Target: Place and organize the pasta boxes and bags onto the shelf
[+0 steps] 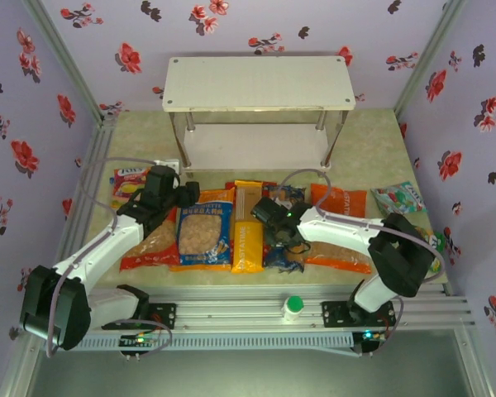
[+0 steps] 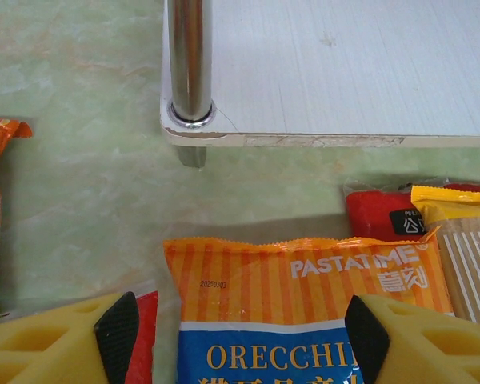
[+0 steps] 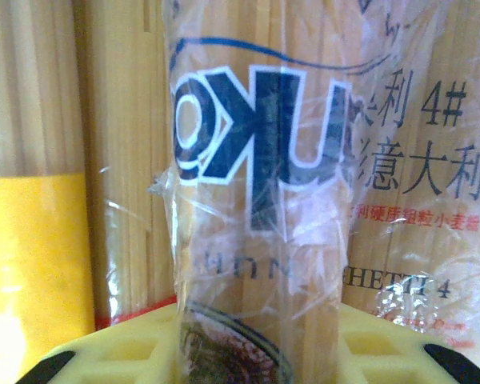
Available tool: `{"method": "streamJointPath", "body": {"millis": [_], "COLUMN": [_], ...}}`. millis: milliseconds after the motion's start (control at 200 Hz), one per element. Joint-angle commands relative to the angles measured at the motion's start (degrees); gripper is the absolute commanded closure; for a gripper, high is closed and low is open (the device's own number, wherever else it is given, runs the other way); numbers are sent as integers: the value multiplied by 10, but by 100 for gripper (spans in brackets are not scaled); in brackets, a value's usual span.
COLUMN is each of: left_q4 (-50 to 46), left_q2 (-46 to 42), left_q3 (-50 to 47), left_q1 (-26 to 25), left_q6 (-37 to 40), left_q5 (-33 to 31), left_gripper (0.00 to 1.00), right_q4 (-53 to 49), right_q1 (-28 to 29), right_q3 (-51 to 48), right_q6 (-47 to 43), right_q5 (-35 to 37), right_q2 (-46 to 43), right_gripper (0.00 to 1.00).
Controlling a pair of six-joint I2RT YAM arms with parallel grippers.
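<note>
Stretching inward, right claw [image 1: 271,217] meets dark blue spaghetti pack [image 3: 256,240].

Both arms were built of smooth white links joined by chunky black motor housings, the left arm [image 1: 99,248] and the right arm [image 1: 347,227] each bolted through a black base plate [image 1: 153,315] to a ribbed aluminium rail [image 1: 248,310]. A thin grey cable [image 1: 91,175] looped beside each arm from shoulder to wrist, and a small green light [image 1: 290,216] glowed on the right wrist. The left claw [image 2: 240,328] and the right claw [image 3: 244,356] carried pale yellow fingers [image 2: 48,344] with moulded hollows, the left ones tipped by black rubber pads [image 2: 117,334].
</note>
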Motion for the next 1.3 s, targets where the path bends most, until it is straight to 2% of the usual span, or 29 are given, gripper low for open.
{"method": "streamJointPath", "body": {"millis": [0,225,480,615,1005,1295], "left_q4": [-1,0,-2,-3,-10,-14], "left_q2": [-11,-11,-16,-19,-20,-19], "left_q3": [8,9,13,14,21,26], "left_q1": [5,5,5,6,6,8], "left_q6": [3,6,9,10,13,18], "left_q5": [5,7,7,7,10,10], "left_gripper": [28,38,37,37,36,35], "right_q4": [-6,-19,-56,-63,-36,-23], "right_q1": [3,-4,-32,-74,-207,-259], "right_q3": [15,26,50,69,196,296], "right_q6": [-19,-46,-79,-124,-269,-332], "right_q5": [14,24,37,43,42,71], "right_q2": [-43,-77,-123,-124,8,100], "right_gripper": [100,100,100,100,100,100]}}
